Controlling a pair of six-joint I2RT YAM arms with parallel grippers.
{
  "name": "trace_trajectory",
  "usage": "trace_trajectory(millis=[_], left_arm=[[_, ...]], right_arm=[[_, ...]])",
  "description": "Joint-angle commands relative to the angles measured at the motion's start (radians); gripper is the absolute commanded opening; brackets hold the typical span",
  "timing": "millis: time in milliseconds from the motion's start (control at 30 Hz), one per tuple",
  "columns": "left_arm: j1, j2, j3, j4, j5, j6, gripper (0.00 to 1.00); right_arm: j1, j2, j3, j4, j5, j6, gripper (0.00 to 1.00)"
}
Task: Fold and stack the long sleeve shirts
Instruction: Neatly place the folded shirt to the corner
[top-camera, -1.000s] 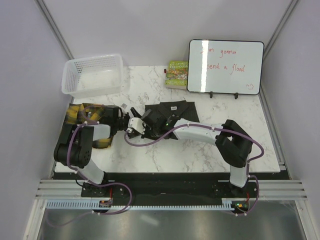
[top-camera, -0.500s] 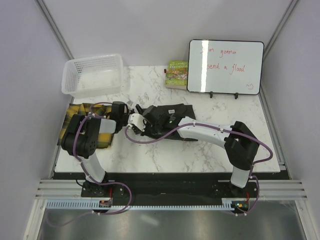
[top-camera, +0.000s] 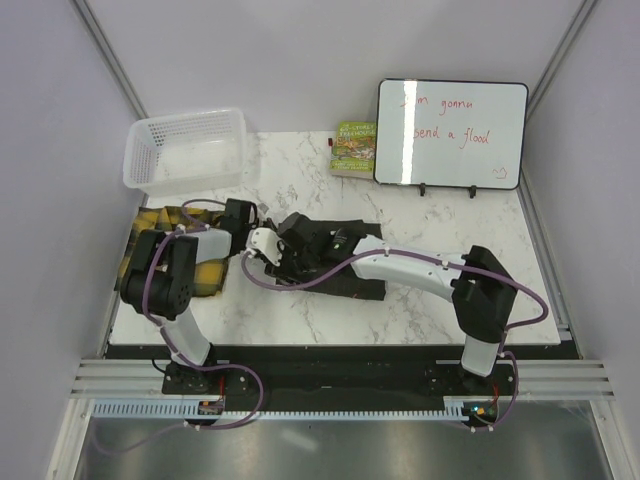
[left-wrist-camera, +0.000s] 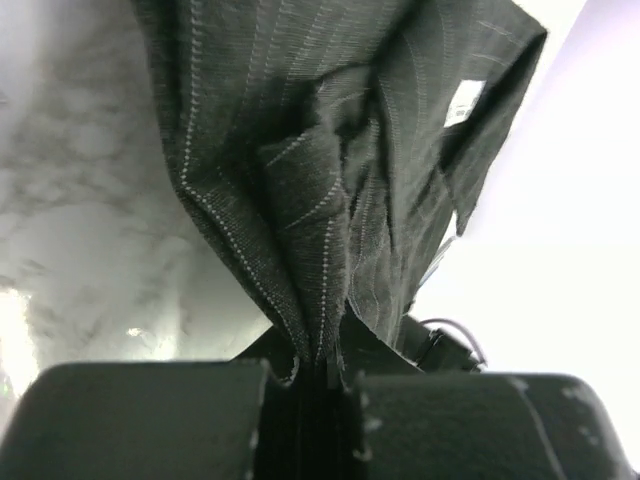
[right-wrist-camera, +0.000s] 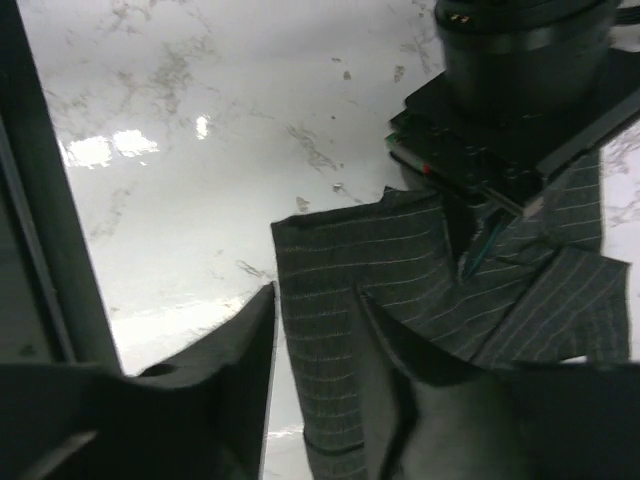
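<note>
Pinstripe shirt (top-camera: 352, 225) bunched mid-desk (top-camera: 300, 320), under right arm. Left pincer (left-wrist-camera: 320, 370) pressed tight on fold of it, cloth spreading out from tips. Right pincer (right-wrist-camera: 315, 300) hovers above shirt just beside left one; fingers part apart. Plaid shirt (top-camera: 208, 272) flat at desk's left edge, beneath left arm.

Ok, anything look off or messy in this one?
Nothing spilled or damaged. The dark pinstripe shirt is bunched rather than flat, pinched in the left gripper; the plaid shirt lies folded flat at the left edge of the table, partly under the left arm.
</note>
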Motion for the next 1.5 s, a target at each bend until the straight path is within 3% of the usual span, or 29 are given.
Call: trace_trajectory(millis=[0, 100, 200, 333, 767, 1233, 1467], left_arm=[[0.012, -0.083, 0.193, -0.481, 0.037, 0.396, 0.02], [0.016, -0.118, 0.302, -0.724, -0.085, 0.617, 0.02], [0.018, -0.137, 0.375, -0.848, -0.211, 0.771, 0.02], [0.048, -0.143, 0.436, -1.028, -0.345, 0.926, 0.02], [0.17, -0.25, 0.697, -1.208, -0.511, 1.199, 0.02], [0.263, -0.302, 0.82, -1.261, -0.58, 1.268, 0.02], [0.306, -0.353, 0.847, -1.29, -0.543, 1.267, 0.02]], right_arm=[[-0.021, -0.072, 0.047, -0.037, -0.041, 0.018, 0.62], [-0.08, -0.118, 0.037, -0.086, -0.071, 0.024, 0.83], [-0.13, -0.157, 0.01, -0.114, -0.065, 0.01, 0.98], [-0.192, -0.183, -0.013, -0.127, -0.056, 0.015, 0.98], [-0.221, -0.212, -0.033, -0.126, -0.061, 0.029, 0.98], [-0.219, -0.224, -0.047, -0.126, -0.048, 0.021, 0.98], [-0.221, -0.224, -0.045, -0.129, -0.045, 0.021, 0.98]])
